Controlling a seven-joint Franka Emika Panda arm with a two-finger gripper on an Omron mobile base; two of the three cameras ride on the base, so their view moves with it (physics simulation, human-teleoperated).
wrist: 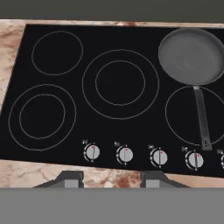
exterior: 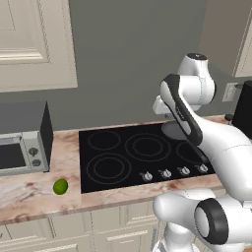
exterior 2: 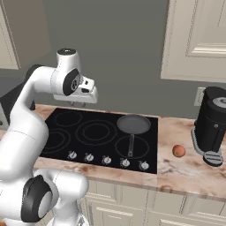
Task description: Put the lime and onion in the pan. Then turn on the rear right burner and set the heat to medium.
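Note:
The lime [exterior: 60, 186] lies on the counter left of the black cooktop [exterior: 123, 147], near the front edge. On the other side, the orange-brown onion [exterior 2: 178, 151] rests on the counter right of the cooktop. The grey pan [exterior 2: 133, 124] sits on the rear right burner, its handle pointing to the front; the hand view has the pan [wrist: 192, 56] at upper right. My gripper [wrist: 111, 179] hovers high over the cooktop's front edge, open, with nothing between its fingers. It hangs well above both fruits.
Several knobs [wrist: 126, 154] line the cooktop's front edge. A toaster oven [exterior: 19, 152] stands at the far left of the counter. A dark coffee machine [exterior 2: 214, 126] stands right of the onion. Wall cabinets hang above.

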